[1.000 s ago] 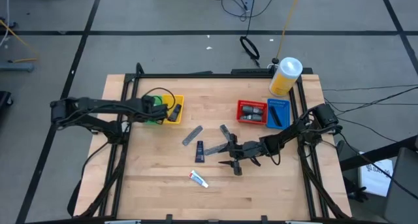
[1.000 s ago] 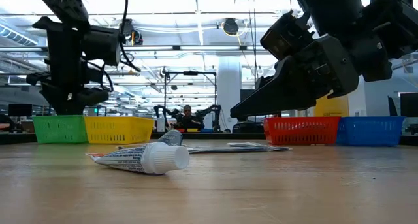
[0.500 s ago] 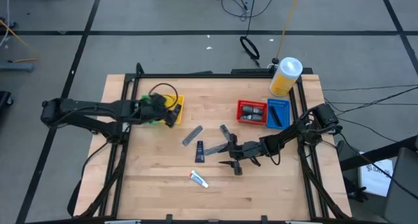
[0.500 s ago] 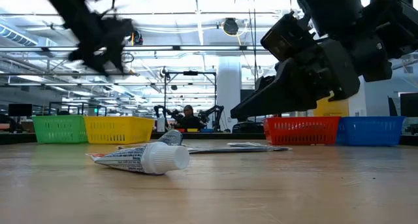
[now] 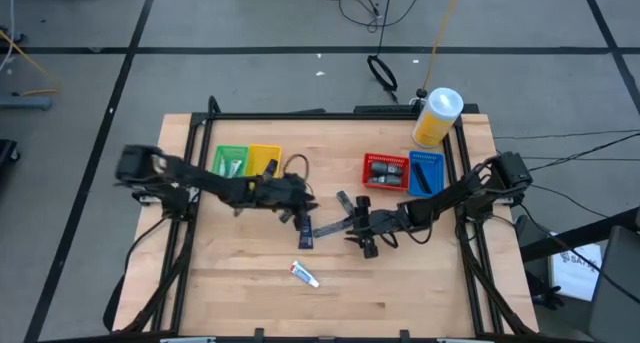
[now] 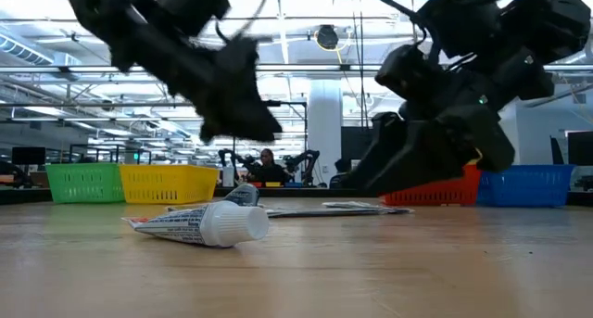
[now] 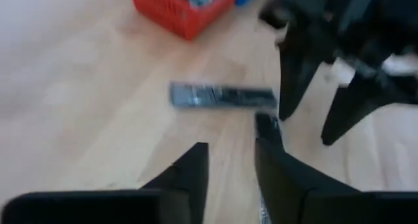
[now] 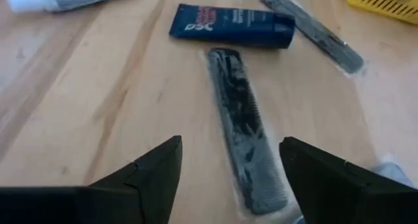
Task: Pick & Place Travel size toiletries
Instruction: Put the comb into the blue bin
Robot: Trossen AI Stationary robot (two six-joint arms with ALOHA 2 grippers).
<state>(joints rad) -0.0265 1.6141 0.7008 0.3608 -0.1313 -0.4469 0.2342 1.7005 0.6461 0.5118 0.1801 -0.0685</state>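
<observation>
My left gripper (image 5: pixel 298 205) (image 7: pixel 232 149) hovers open over the table's middle, above the spot where a grey sachet (image 8: pixel 313 31) lies. My right gripper (image 5: pixel 358 233) (image 8: pixel 230 145) is open and low, its fingers on either side of a black wrapped comb-like strip (image 8: pixel 241 145) (image 5: pixel 328 227) without touching it. Beyond the strip lies a dark blue tube (image 8: pixel 228 25) (image 5: pixel 305 233). A second grey sachet (image 5: pixel 345 201) (image 7: pixel 222 95) lies flat toward the red basket. The white tube (image 5: pixel 305 274) (image 6: pixel 199 225) rests on its side near the table's near edge.
Green (image 5: pixel 230 161) and yellow (image 5: pixel 263 159) baskets stand at the far left, red (image 5: pixel 384 169) and blue (image 5: pixel 426 173) baskets at the far right, all holding small items. A big yellow white-capped jar (image 5: pixel 437 116) stands at the far right corner. The two grippers are close together.
My left arm has swung away from the yellow and green baskets toward the table's right and near side, reaching the middle beside the right gripper. My right gripper has shifted only slightly over the wrapped strip. The toiletries have stayed in place.
</observation>
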